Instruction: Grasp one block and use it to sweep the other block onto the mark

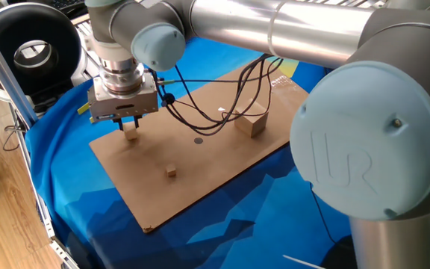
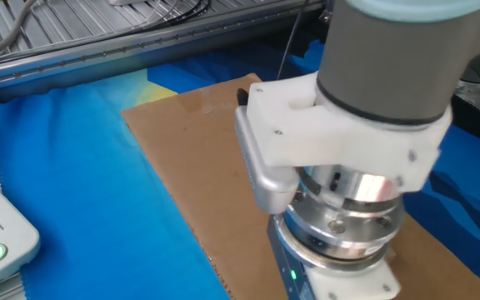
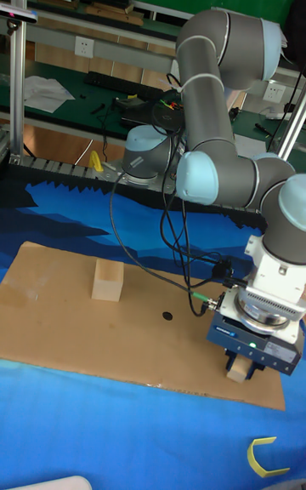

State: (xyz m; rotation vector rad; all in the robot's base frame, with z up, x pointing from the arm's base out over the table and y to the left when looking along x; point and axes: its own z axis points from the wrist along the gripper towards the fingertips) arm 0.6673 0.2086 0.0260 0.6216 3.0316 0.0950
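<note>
My gripper (image 1: 129,122) is at the left end of the brown board (image 1: 200,179), pointing down and shut on the one block (image 1: 131,133), a small pale wooden cube at board level. In the tall fixed view that block (image 3: 239,368) shows just under the gripper (image 3: 241,352), near the board's right front corner. The other block (image 1: 171,172), the tiniest cube, lies apart toward the board's front. The mark (image 1: 197,140), a dark dot, sits mid-board and also shows in the tall view (image 3: 167,316). In the other fixed view the arm's wrist (image 2: 348,208) hides fingers and blocks.
A big tan cube (image 1: 252,123) stands on the board right of the mark, and shows again in the tall view (image 3: 107,279). Blue cloth (image 1: 73,202) surrounds the board. Black cables (image 1: 200,104) hang over the board's middle. A black round device (image 1: 32,52) sits at the far left.
</note>
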